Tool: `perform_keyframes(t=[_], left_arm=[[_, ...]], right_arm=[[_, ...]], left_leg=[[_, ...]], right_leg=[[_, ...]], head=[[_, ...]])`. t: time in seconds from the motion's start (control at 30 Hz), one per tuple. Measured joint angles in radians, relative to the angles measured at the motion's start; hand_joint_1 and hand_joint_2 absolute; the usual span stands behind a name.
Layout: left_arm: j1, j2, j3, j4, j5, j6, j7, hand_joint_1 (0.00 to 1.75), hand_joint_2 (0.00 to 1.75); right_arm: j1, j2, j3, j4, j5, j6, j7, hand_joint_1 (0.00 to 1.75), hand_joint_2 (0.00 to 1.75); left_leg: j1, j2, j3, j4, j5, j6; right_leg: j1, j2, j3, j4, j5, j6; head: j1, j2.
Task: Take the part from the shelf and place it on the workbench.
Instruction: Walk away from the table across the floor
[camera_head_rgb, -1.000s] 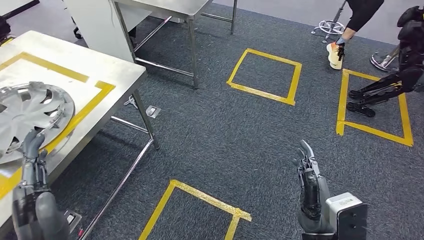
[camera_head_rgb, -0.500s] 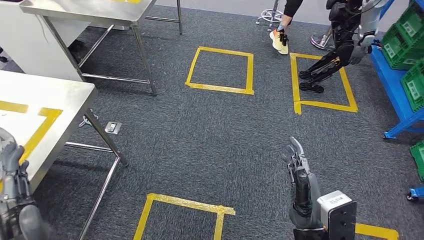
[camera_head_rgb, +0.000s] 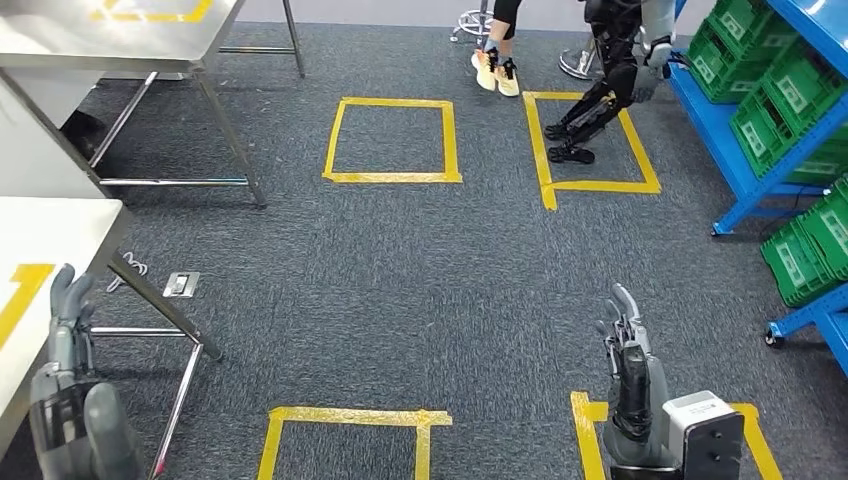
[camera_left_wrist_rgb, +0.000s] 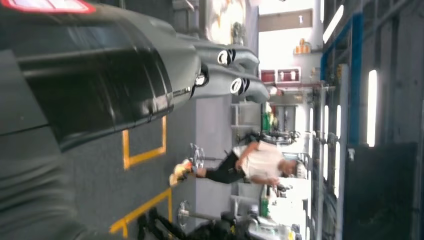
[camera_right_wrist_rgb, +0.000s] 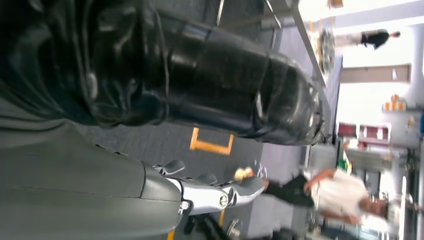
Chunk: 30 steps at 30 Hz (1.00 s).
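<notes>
The view has swung right off the workbench (camera_head_rgb: 50, 235) toward the blue shelf (camera_head_rgb: 745, 175); left hand (camera_head_rgb: 65, 340) and right hand (camera_head_rgb: 625, 350) hang spread, holding nothing.

Open grey carpet (camera_head_rgb: 400, 270) lies ahead, marked with yellow tape squares (camera_head_rgb: 392, 140). On the left a steel surface (camera_head_rgb: 50, 250) and its legs (camera_head_rgb: 160, 310) stand beside the left hand (camera_head_rgb: 70, 330). Blue shelving (camera_head_rgb: 770, 130) with green crates (camera_head_rgb: 770, 95) lines the right. Far ahead, another robot (camera_head_rgb: 605, 80) and a person's feet (camera_head_rgb: 495, 70) stand in the way.
</notes>
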Motion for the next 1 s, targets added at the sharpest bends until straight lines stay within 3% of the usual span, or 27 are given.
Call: perform_keyframes(t=[0.03,0.1,0.17,0.2,0.27,0.3,0.37,0.4,0.47,0.53,0.6,0.67,0.7,0.77,0.83,0.9,0.97,1.0], left_arm=[[0.001,-0.003,0.003,0.001,-0.001,-0.002,-0.001,0.0,0.0],[0.006,-0.008,0.011,0.006,-0.003,-0.006,-0.002,0.0,0.0],[0.013,-0.012,0.021,0.012,-0.002,-0.012,-0.002,0.0,0.0],[0.016,-0.014,0.027,0.014,-0.002,-0.017,-0.002,0.0,0.0],[0.018,-0.016,0.041,0.017,0.0,-0.03,-0.002,0.0,0.0],[0.019,-0.018,0.048,0.019,0.001,-0.036,-0.001,0.0,0.0],[0.025,-0.021,0.064,0.021,0.004,-0.044,0.002,0.0,0.0],[0.029,-0.023,0.072,0.022,0.003,-0.045,0.008,0.0,0.0],[0.034,-0.03,0.092,0.024,-0.001,-0.038,0.034,0.0,0.0],[0.036,-0.038,0.112,0.025,-0.003,-0.03,0.062,0.0,0.0],[0.042,-0.044,0.128,0.026,-0.004,-0.028,0.075,0.0,0.0],[0.047,-0.048,0.14,0.028,-0.003,-0.028,0.078,0.0,0.0],[0.048,-0.05,0.146,0.029,-0.001,-0.028,0.077,0.0,0.0],[0.048,-0.055,0.154,0.032,0.01,-0.032,0.071,0.0,0.0],[0.049,-0.06,0.164,0.033,0.024,-0.039,0.056,0.0,0.0],[0.052,-0.064,0.174,0.034,0.032,-0.042,0.043,0.0,0.0],[0.052,-0.069,0.182,0.034,0.033,-0.044,0.039,0.0,0.0],[0.053,-0.07,0.186,0.033,0.032,-0.045,0.04,0.0,0.0]], right_arm=[[0.002,0.004,-0.005,0.001,-0.002,0.002,-0.003,0.0,0.0],[0.004,0.011,-0.015,0.005,-0.003,0.003,-0.004,0.0,0.0],[0.012,0.018,-0.03,0.01,-0.004,0.002,-0.002,0.0,0.0],[0.016,0.02,-0.04,0.013,-0.007,0.002,0.0,0.0,0.0],[0.026,0.022,-0.067,0.015,-0.019,0.007,0.007,0.0,0.0],[0.031,0.023,-0.084,0.016,-0.027,0.013,0.009,0.0,0.0],[0.04,0.023,-0.119,0.016,-0.04,0.026,0.013,0.0,0.0],[0.046,0.024,-0.138,0.016,-0.045,0.033,0.013,0.0,0.0],[0.064,0.028,-0.176,0.016,-0.048,0.044,0.009,0.0,0.0],[0.08,0.032,-0.212,0.015,-0.048,0.051,0.001,0.0,0.0],[0.088,0.036,-0.24,0.015,-0.048,0.054,-0.005,0.0,0.0],[0.096,0.041,-0.262,0.016,-0.048,0.056,-0.008,0.0,0.0],[0.102,0.043,-0.271,0.016,-0.048,0.056,-0.009,0.0,0.0],[0.111,0.048,-0.291,0.015,-0.052,0.056,-0.012,0.0,0.0],[0.118,0.054,-0.315,0.014,-0.064,0.056,-0.019,0.0,0.0],[0.125,0.06,-0.339,0.008,-0.078,0.057,-0.027,0.0,0.0],[0.133,0.065,-0.363,-0.002,-0.089,0.06,-0.031,0.0,0.0],[0.137,0.069,-0.374,-0.007,-0.093,0.062,-0.031,0.0,0.0]], left_leg=[[0.001,-0.027,-0.011,0.03,-0.018,-0.003],[0.004,-0.084,-0.073,0.151,-0.069,-0.006],[0.004,-0.099,-0.14,0.257,-0.091,-0.008],[0.005,-0.101,-0.153,0.261,-0.075,-0.008],[0.009,-0.118,-0.127,0.162,0.002,-0.008],[0.013,-0.146,-0.104,0.099,0.03,-0.008],[0.018,-0.192,-0.068,0.024,0.05,-0.006],[0.016,-0.2,-0.062,0.02,0.043,-0.002],[0.013,-0.175,-0.056,0.014,0.046,0.009],[0.013,-0.148,-0.049,0.006,0.048,0.021],[0.009,-0.116,-0.047,0.003,0.045,0.03],[0.003,-0.083,-0.047,0.003,0.042,0.035],[0.001,-0.067,-0.047,0.003,0.04,0.035],[-0.002,-0.038,-0.043,0.003,0.035,0.034],[-0.005,-0.015,-0.035,0.003,0.03,0.03],[-0.003,0.006,-0.027,0.002,0.025,0.02],[0.0,0.023,-0.019,-0.003,0.02,0.009],[0.001,0.011,-0.017,0.001,0.013,0.004]], right_leg=[[-0.004,0.013,0.013,-0.011,0.006,-0.005],[-0.007,0.038,0.023,-0.017,0.011,-0.011],[-0.007,0.07,0.022,-0.014,0.008,-0.012],[-0.007,0.086,0.023,-0.01,0.005,-0.011],[-0.009,0.119,0.024,0.001,-0.003,-0.005],[-0.01,0.133,0.021,0.009,-0.009,0.0],[-0.014,0.16,0.01,0.025,-0.017,0.015],[-0.017,0.173,-0.001,0.027,-0.017,0.023],[-0.023,0.184,-0.016,0.03,-0.016,0.036],[-0.02,0.133,-0.039,0.073,-0.04,0.043],[-0.019,0.066,-0.097,0.188,-0.097,0.047],[-0.021,0.046,-0.152,0.296,-0.137,0.049],[-0.021,0.044,-0.158,0.307,-0.133,0.048],[-0.018,0.031,-0.106,0.212,-0.08,0.041],[-0.007,-0.016,-0.035,0.077,-0.036,0.027],[0.003,-0.041,-0.008,0.024,-0.03,0.014],[0.004,-0.017,0.002,0.013,-0.026,0.003],[0.001,-0.005,0.013,0.003,-0.02,-0.001]], head=[[-0.004,0.0],[-0.017,0.0],[-0.028,0.0],[-0.031,0.0],[-0.038,0.0],[-0.041,0.0],[-0.044,0.0],[-0.044,0.0],[-0.042,0.0],[-0.032,0.0],[-0.016,0.0],[-0.009,0.0],[-0.008,0.0],[-0.004,0.0],[-0.002,0.0],[-0.003,0.0],[0.002,0.0],[0.002,0.0]])
